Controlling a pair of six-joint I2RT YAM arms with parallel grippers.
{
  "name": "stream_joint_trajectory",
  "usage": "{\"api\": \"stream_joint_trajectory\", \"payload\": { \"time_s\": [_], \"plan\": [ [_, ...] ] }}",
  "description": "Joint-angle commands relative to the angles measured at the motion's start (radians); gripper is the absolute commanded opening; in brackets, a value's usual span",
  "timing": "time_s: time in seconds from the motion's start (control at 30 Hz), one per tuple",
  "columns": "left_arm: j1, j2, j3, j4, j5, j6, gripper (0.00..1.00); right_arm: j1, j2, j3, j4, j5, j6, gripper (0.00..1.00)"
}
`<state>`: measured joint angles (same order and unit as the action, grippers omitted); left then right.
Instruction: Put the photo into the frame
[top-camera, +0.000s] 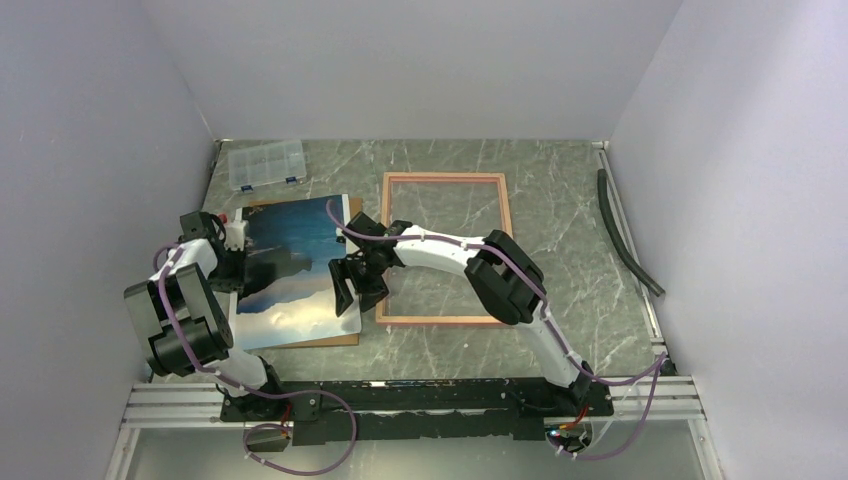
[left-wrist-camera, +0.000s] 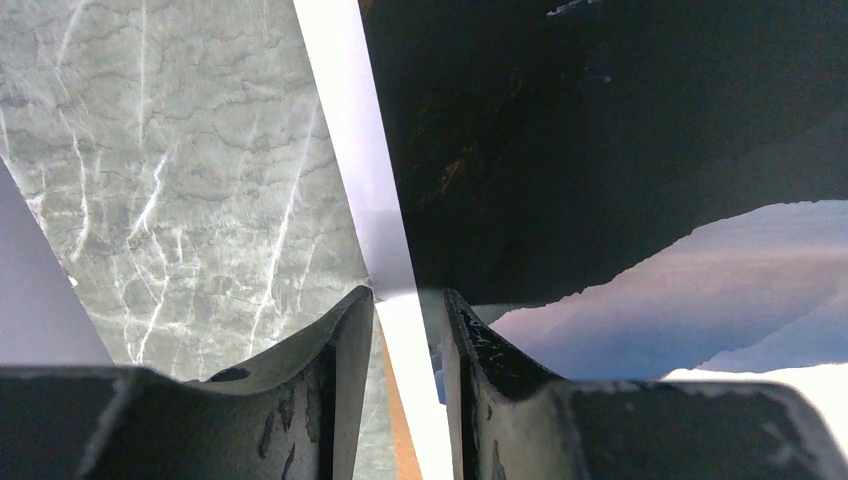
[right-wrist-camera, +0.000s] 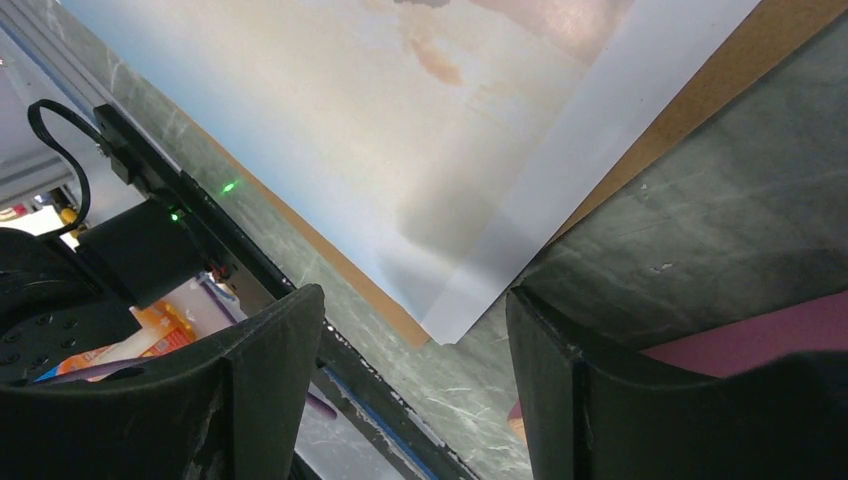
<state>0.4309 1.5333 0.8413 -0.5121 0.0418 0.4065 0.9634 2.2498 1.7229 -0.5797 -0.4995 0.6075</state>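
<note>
The photo (top-camera: 290, 262) lies picture side up on a brown backing board (right-wrist-camera: 685, 120), on the left part of the table (top-camera: 560, 200). It sits just beside the frame (top-camera: 447, 177) and no part of it is inside the frame.

The left gripper (left-wrist-camera: 408, 295) is at the photo's left edge. Its jaws are only narrowly parted and the white border runs between them. I cannot tell whether they actually press on it. The right gripper (right-wrist-camera: 412, 295) is at the photo's near right corner, with its jaws wide apart and nothing held.

The main risk, as I judge it, is to the print itself, which is thin and glossy. If only one edge is pinched, or the two arms pull unevenly, it could sag, crease or slide free. The board edge shows close under the border at the left jaws, so a pinch there could catch the board and drag it along. The right arm also lies over the frame's near right corner, so a sweep could knock the frame askew. A drooping corner of the print could then snag on the rail.

The frame's opening shows only table. At the far left stands a clear compartment box (top-camera: 265, 165), and its contents are too small to make out.
</note>
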Motion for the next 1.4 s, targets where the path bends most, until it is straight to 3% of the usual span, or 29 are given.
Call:
{"api": "stream_joint_trajectory", "payload": {
  "time_s": [0.0, 0.77, 0.97, 1.37],
  "plan": [
    [-0.004, 0.016, -0.041, 0.018, 0.026, 0.021, 0.37, -0.006, 0.01, 0.01, 0.006, -0.048, 0.019, 0.7],
    [-0.009, 0.014, -0.03, 0.02, 0.023, 0.024, 0.35, -0.037, -0.077, 0.011, 0.056, -0.11, 0.043, 0.63],
    [-0.009, 0.018, -0.019, 0.011, 0.026, 0.022, 0.35, -0.063, -0.123, -0.063, 0.187, -0.179, 0.118, 0.63],
    [-0.009, 0.008, -0.006, -0.008, 0.03, 0.027, 0.34, -0.112, -0.151, -0.283, 0.598, -0.275, 0.423, 0.61]
  ]
}}
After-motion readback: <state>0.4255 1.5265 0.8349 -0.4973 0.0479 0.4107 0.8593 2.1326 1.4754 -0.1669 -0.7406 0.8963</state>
